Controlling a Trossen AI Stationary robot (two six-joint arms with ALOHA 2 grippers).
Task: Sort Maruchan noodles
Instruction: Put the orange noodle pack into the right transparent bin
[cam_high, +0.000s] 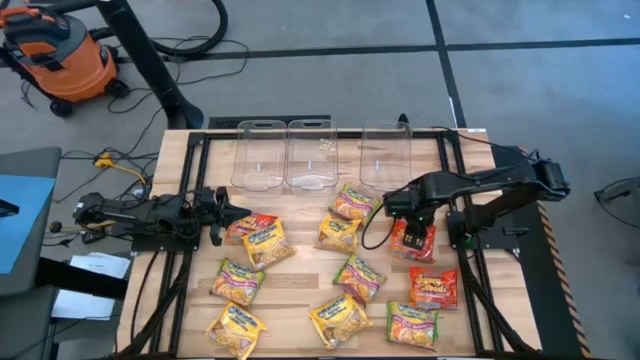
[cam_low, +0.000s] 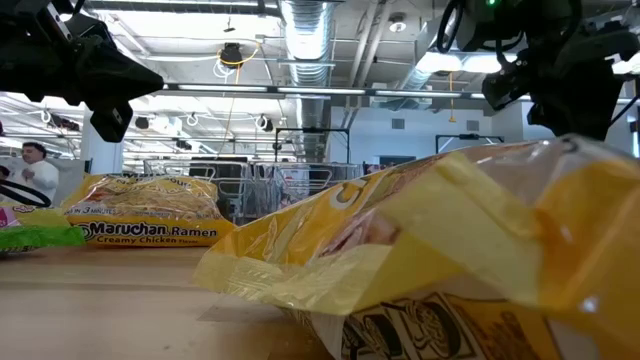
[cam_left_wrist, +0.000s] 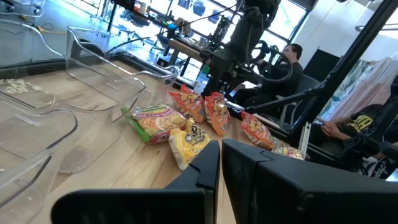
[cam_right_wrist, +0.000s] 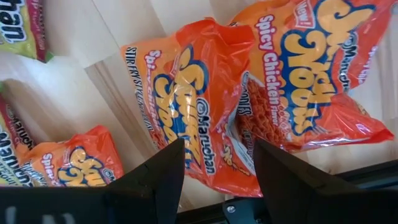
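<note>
Maruchan noodle packets lie scattered flat on the wooden table (cam_high: 300, 290): yellow ones (cam_high: 265, 243), green-with-pink ones (cam_high: 360, 275) and red-orange ones (cam_high: 432, 287). My right gripper (cam_right_wrist: 217, 155) is open and points down over two overlapping red-orange packets (cam_right_wrist: 193, 106) (cam_high: 412, 240) near the table's right side. Its fingers straddle the edge of the nearer packet; no touch shows. My left gripper (cam_left_wrist: 221, 155) is shut and held level above the table's left side, beside a red-orange packet (cam_high: 245, 225).
Three clear plastic bins (cam_high: 300, 155) stand in a row along the far edge, in front of a black frame (cam_high: 200, 140). A large yellow packet (cam_low: 450, 250) lies close to the low camera. People sit beyond the table (cam_left_wrist: 292, 62). Bare wood shows between the packets.
</note>
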